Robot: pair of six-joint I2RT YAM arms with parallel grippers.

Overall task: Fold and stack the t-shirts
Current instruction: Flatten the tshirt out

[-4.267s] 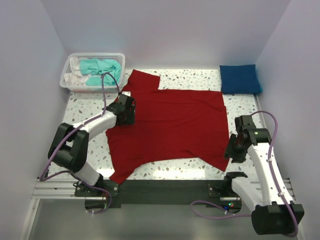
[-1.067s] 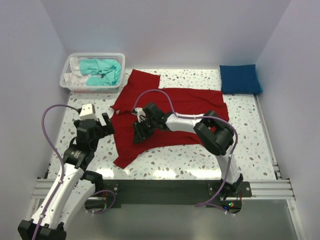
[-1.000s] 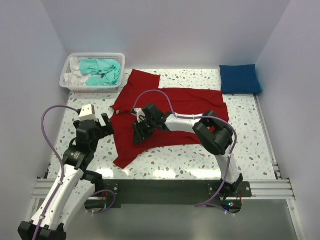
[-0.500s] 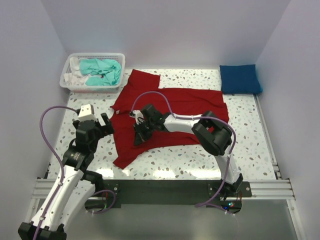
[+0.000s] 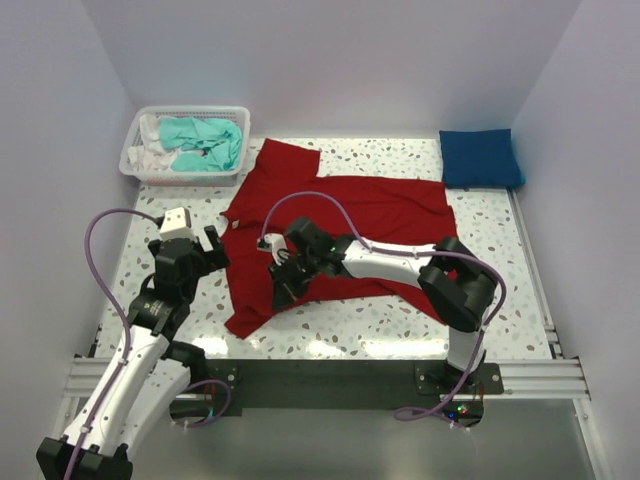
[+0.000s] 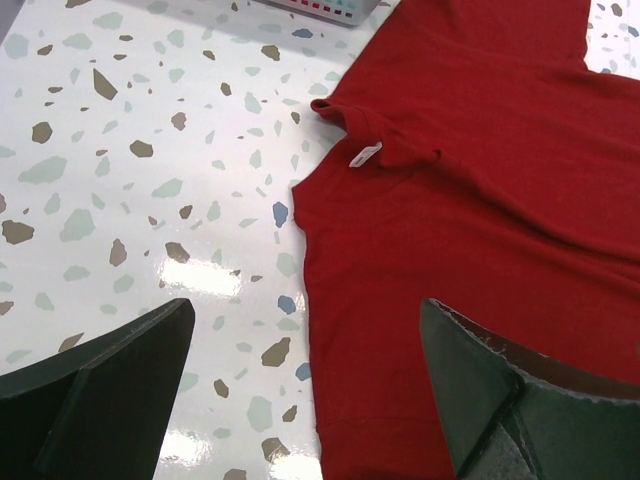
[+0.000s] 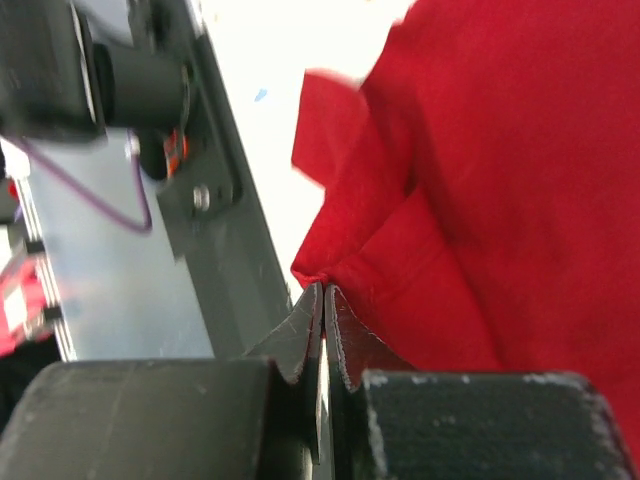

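The right tool (image 5: 284, 284) is pinched tight on the deep red t-shirt (image 5: 380, 215); in the right wrist view its two jaws meet tip to tip (image 7: 320, 295), and a bunched fold at the edge of the red cloth (image 7: 500, 150) gathers right at that meeting point. The right arm reaches far across the surface (image 5: 400, 320) to the left, and its tool sits over the shirt's near left part, close to the lower sleeve. The shirt lies mostly flat in the middle of the surface, with its collar pointing left and one sleeve reaching up toward the far left corner. The left tool (image 5: 188, 244) is spread wide and holds nothing. It hangs above bare speckled surface (image 6: 120, 150) just left of the shirt's collar. In the left wrist view its two dark fingers frame the neckline of the red shirt (image 6: 480, 200), where a small white label (image 6: 365, 155) shows, and the gap between them (image 6: 305, 310) spans the shirt's edge. The royal blue t-shirt (image 5: 480, 158) lies folded in the far right corner, well apart from the red one. The teal t-shirt (image 5: 205, 140) is crumpled inside the white mesh basket (image 5: 135, 165) at the far left corner, beside some white cloth (image 5: 150, 152).
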